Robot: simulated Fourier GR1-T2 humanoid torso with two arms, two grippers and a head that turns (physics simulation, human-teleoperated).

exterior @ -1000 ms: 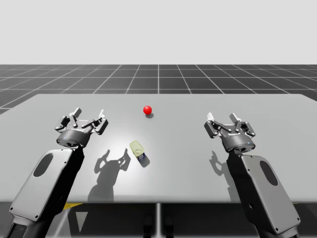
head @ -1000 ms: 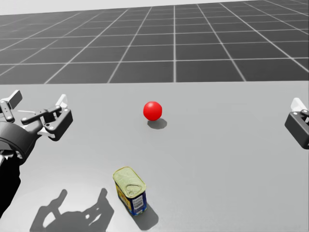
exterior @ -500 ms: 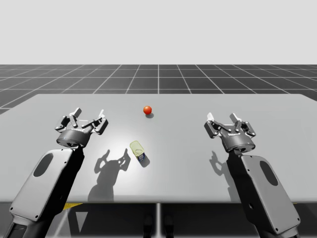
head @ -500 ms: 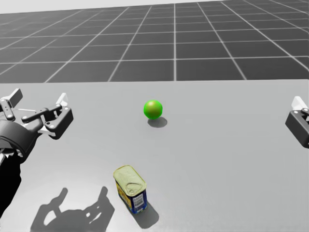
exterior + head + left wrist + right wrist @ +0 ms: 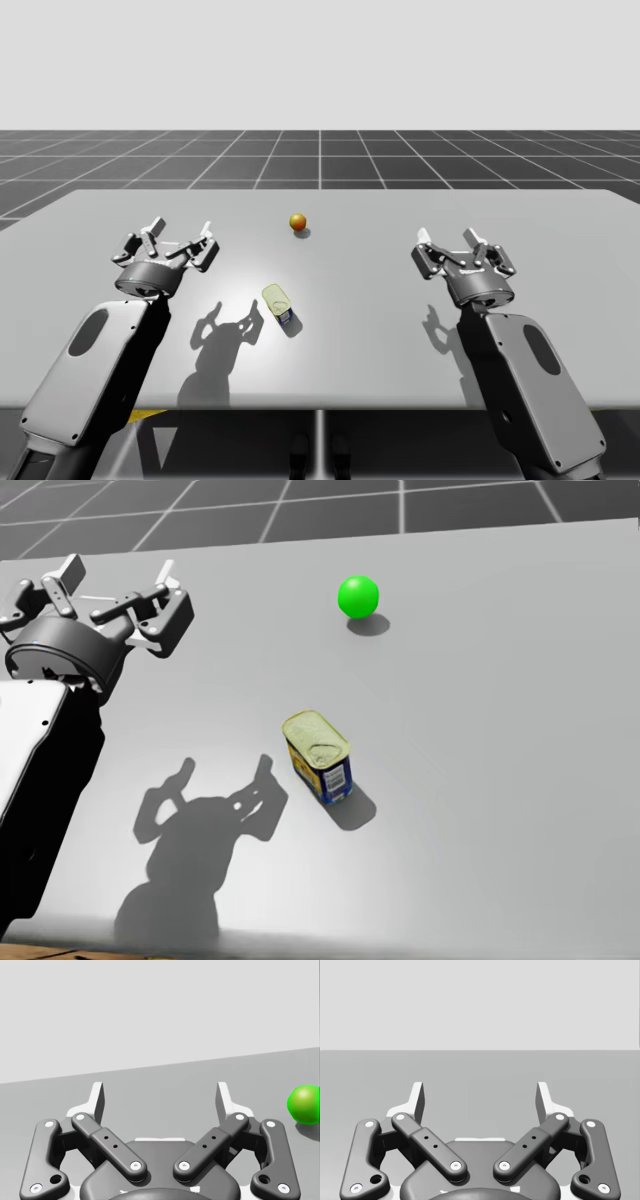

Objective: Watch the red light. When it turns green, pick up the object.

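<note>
Blue rectangular can (image 5: pixel 318 757) on table (image 5: pixel 500 780), nearer left hand (image 5: pixel 118 578) than right hand (image 5: pixel 447 238), touching neither, both hands released

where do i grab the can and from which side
Grip the can across its two long flat sides, just under the lid, coming down from above: it stands upright and its top is a rounded rectangle, so the narrow width likely suits best. My left pincer, open, looks nearer.

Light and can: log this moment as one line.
light green | can upright on table, untouched | left gripper open | right gripper open
</note>
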